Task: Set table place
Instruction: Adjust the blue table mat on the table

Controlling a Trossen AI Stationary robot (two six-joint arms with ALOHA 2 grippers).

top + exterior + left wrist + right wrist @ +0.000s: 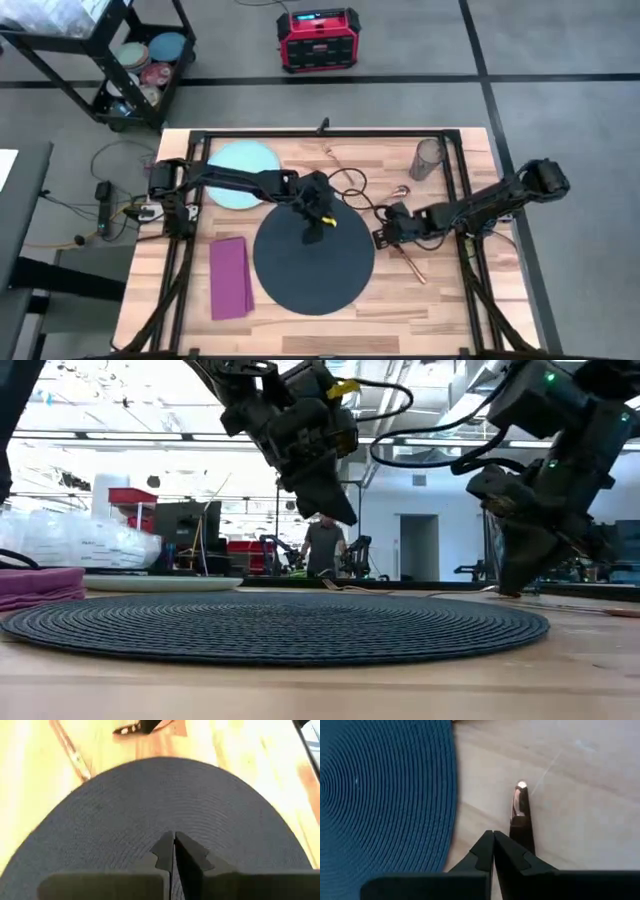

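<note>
The dark round mat [313, 262] lies on the table [450, 300] near its middle. My left gripper [313, 236] hangs shut above the mat's far part, clear of it [343, 515]. The pale blue plate [243, 174] lies far left and the magenta napkin [230, 277] lies left of the mat. The glass tumbler [428, 158] stands upright at the far right. One copper cutlery piece [410, 262] lies right of the mat, with two others [400, 192] [335, 155] farther back. My right gripper [381, 238] is shut, low over the table beside the nearest piece [521, 815]. My right gripper points down with shut fingers [485, 850] next to the copper piece's end [522, 827], which runs under one fingertip in the right wrist view. Nothing is between the fingers. Whether the gripper touches the piece, I cannot tell.
Black frame rails [455, 190] and loose cables [350, 185] cross the far half of the table. A black cart of dishes [140, 70] stands beyond the far left corner, and a red box [318, 38] sits on the floor. A person [322, 548] stands far off in the room.
</note>
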